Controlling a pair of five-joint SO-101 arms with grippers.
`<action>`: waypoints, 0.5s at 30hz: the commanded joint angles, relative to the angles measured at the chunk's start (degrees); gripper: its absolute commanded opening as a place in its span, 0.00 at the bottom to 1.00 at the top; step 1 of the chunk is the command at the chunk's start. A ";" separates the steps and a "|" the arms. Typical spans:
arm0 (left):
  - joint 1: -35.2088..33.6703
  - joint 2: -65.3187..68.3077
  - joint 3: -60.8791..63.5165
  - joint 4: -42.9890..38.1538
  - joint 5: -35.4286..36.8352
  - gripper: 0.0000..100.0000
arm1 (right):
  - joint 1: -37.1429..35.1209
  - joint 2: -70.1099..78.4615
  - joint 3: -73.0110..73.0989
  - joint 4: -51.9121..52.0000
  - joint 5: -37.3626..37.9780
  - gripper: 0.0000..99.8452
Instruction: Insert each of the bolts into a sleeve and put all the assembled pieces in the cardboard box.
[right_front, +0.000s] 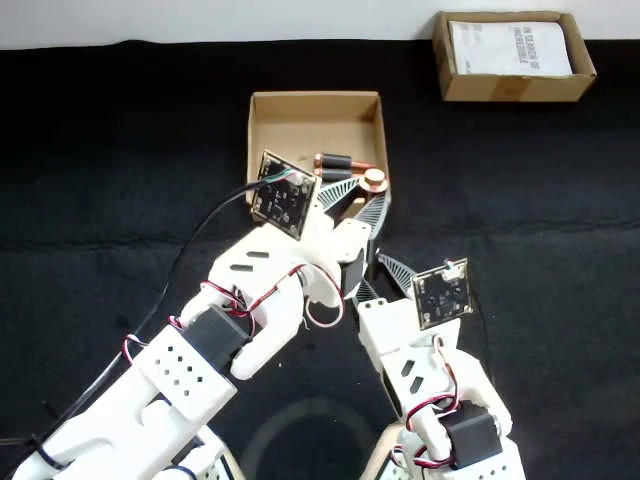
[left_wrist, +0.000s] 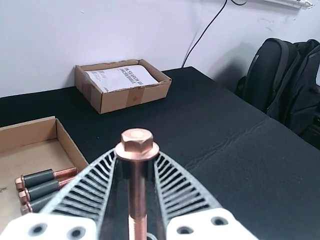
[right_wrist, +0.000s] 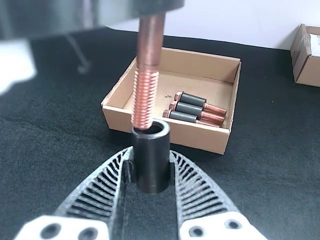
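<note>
Grips the bolt (left_wrist: 136, 142) in the left end effector (left_wrist: 136, 156), just beside the cardboard box (right_wrist: 165, 127), threaded tip at the mouth of the sleeve (right_wrist: 152, 172) clamped upright in the right end effector (right_wrist: 150, 156). Could snag on the rim if off-centre or tilted, twisting the sleeve loose.

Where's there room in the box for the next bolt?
The box floor is bare from its left wall to the middle. Three finished pieces fill the near right corner, and the left gripper and right gripper crowd just outside it. The cloth between it and the far box is free too.
</note>
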 joint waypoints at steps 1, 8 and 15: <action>0.84 0.04 -3.30 0.26 0.53 0.01 | 0.57 0.04 -1.45 -0.84 -0.18 0.01; 0.75 0.04 -3.21 0.35 0.62 0.01 | 0.57 0.04 -1.45 -0.84 -0.18 0.01; 0.75 0.13 -3.21 0.09 0.62 0.01 | 0.57 0.04 -1.45 -0.84 -0.18 0.01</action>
